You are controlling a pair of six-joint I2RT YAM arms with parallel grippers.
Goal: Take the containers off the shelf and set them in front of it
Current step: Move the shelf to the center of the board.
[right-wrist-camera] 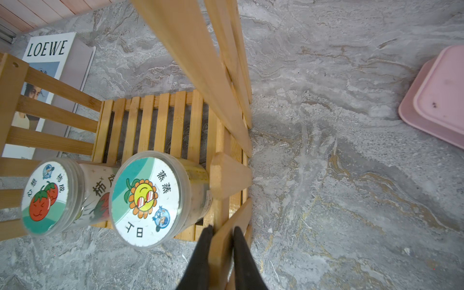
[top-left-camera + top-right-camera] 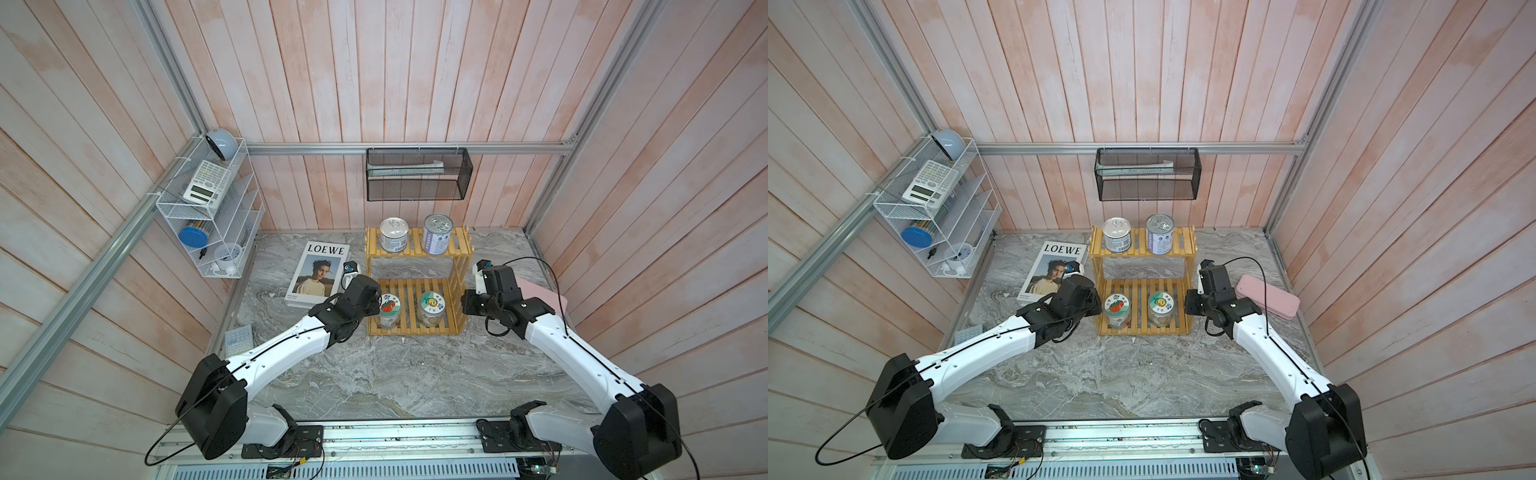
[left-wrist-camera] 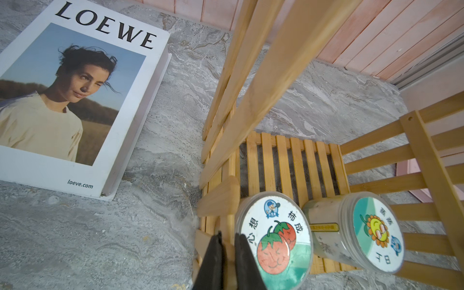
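The shelf (image 2: 417,246) of yellow slats stands by the back wall. Two tin cans stand on its upper tier, one with a blue-white label (image 2: 394,235) and one purple (image 2: 437,235). On the lower tier near the front edge stand two clear jars, one with a tomato lid (image 3: 275,241) and one with a sunflower lid (image 1: 145,198). My left gripper (image 3: 229,251) is shut on a slat of the shelf's left side, beside the tomato jar. My right gripper (image 1: 221,248) is shut on a slat of the right side, beside the sunflower jar.
A LOEWE book (image 2: 318,274) lies left of the shelf and a pink case (image 2: 1266,296) lies to its right. A black mesh basket (image 2: 417,174) hangs above the shelf. A white wire rack (image 2: 208,216) hangs on the left wall. Bare marble lies in front.
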